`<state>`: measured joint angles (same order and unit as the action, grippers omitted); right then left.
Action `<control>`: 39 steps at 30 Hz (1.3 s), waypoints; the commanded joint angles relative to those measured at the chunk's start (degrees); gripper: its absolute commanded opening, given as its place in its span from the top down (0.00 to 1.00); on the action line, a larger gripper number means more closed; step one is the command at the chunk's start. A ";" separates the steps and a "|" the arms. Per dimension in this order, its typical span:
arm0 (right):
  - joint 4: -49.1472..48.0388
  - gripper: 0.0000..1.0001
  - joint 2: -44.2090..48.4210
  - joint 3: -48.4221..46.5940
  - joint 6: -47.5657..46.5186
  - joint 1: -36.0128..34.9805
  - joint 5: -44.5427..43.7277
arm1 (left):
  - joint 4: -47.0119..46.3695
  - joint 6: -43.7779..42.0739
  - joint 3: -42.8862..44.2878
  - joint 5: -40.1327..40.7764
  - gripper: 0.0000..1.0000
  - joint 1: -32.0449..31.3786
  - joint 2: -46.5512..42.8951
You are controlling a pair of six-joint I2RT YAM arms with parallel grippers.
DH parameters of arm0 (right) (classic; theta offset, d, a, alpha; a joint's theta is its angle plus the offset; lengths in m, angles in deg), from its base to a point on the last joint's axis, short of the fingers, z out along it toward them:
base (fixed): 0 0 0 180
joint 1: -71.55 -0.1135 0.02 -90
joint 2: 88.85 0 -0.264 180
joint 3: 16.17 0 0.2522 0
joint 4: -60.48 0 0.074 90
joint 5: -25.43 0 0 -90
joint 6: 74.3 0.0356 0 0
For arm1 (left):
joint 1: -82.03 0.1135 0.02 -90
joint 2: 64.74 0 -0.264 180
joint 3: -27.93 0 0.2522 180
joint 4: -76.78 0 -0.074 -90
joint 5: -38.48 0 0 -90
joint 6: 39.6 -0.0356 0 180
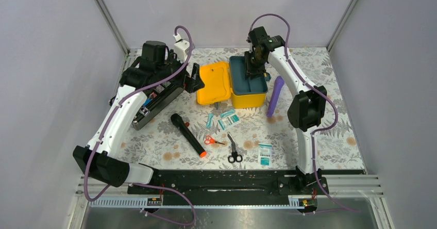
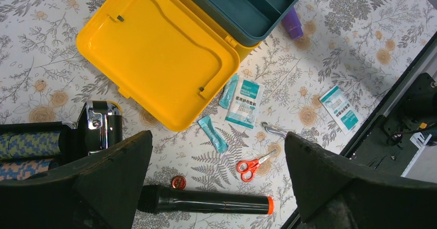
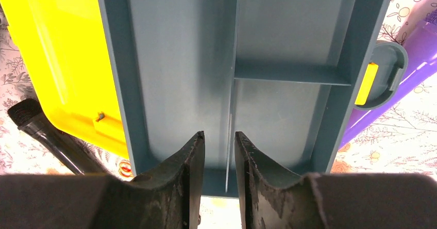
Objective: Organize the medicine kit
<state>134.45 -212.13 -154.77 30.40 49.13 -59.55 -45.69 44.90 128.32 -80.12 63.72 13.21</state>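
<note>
The medicine kit (image 1: pixel 247 101) is a yellow box standing open at the back middle of the table. Its lid (image 1: pixel 214 82) lies flat to the left, and the lid also shows in the left wrist view (image 2: pixel 154 48). The teal insert tray (image 1: pixel 246 82) sits in the box and is empty (image 3: pixel 180 59). My right gripper (image 1: pixel 256 69) hangs over the tray. Its jaws (image 3: pixel 219 134) stand a narrow gap apart, astride the tray's centre divider without touching it. My left gripper (image 1: pixel 193 79) is wide open and empty (image 2: pixel 217 136), above the table left of the lid.
On the table in front of the kit lie a black microphone (image 1: pixel 188 134), orange scissors (image 1: pixel 212 141), black scissors (image 1: pixel 233 149), teal sachets (image 1: pixel 229 118) and a white packet (image 1: pixel 265 154). A purple tube (image 1: pixel 274 96) lies right of the box. A black tray of rolls (image 1: pixel 157 97) stands at the left.
</note>
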 commanded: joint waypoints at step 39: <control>0.35 0.95 -3.55 -2.21 -0.20 -1.81 -9.38 | -2.81 0.97 -0.15 -0.57 0.01 0.38 -2.01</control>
<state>134.04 -215.59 -154.79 29.46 47.84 -66.72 -45.87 45.34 127.30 -80.06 63.77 12.14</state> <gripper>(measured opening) 0.022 0.989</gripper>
